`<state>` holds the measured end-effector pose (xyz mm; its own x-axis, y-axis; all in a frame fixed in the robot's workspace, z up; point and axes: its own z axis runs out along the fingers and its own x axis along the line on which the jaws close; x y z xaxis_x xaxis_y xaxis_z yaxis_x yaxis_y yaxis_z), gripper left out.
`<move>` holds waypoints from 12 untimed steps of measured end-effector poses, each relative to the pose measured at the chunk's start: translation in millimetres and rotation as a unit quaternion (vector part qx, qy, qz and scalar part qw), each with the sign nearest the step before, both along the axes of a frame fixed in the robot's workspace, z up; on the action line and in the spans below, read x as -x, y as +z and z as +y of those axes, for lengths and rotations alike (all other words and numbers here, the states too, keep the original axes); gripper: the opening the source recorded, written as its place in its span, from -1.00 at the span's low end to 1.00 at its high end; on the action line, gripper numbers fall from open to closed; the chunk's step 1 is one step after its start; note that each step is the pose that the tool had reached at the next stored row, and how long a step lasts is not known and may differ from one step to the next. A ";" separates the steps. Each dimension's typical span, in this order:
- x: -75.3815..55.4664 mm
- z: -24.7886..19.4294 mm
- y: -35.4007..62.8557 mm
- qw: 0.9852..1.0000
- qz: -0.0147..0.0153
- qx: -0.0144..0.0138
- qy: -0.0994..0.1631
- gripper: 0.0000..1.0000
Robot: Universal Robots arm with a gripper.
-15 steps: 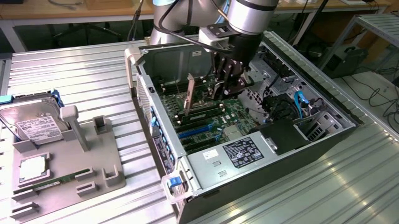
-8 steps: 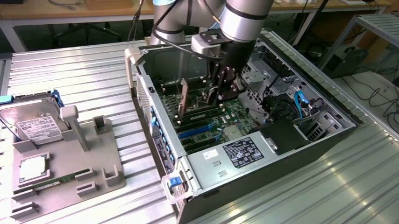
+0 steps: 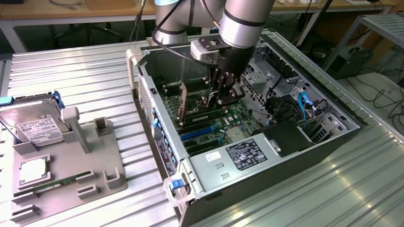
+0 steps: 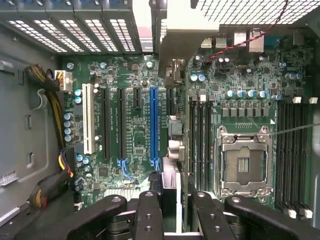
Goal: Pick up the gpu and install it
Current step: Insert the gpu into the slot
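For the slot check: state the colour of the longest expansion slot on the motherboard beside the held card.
Bright blue; the long expansion slot shows best in the wrist view.

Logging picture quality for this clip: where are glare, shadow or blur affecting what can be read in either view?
Exterior view: window glare streaks the ribbed table; the case interior around the gripper and gpu sits in shadow. Wrist view: the motherboard is evenly lit and sharp; the fingers look dark and soft.
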<state>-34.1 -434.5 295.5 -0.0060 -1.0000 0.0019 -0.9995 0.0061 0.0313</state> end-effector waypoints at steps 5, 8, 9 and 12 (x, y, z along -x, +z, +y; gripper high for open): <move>5.8 -3.8 -2.5 1.000 -0.004 0.000 0.000 -0.45; 10.5 -3.8 -5.7 1.000 -0.013 0.000 0.000 -0.45; 10.8 -4.0 -7.2 1.000 -0.013 0.000 0.000 -0.45; 11.2 -6.2 -9.0 1.000 -0.013 0.000 0.000 -0.45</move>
<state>-45.3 -440.8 286.4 -0.0052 -1.0000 0.0017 -1.0000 0.0052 0.0052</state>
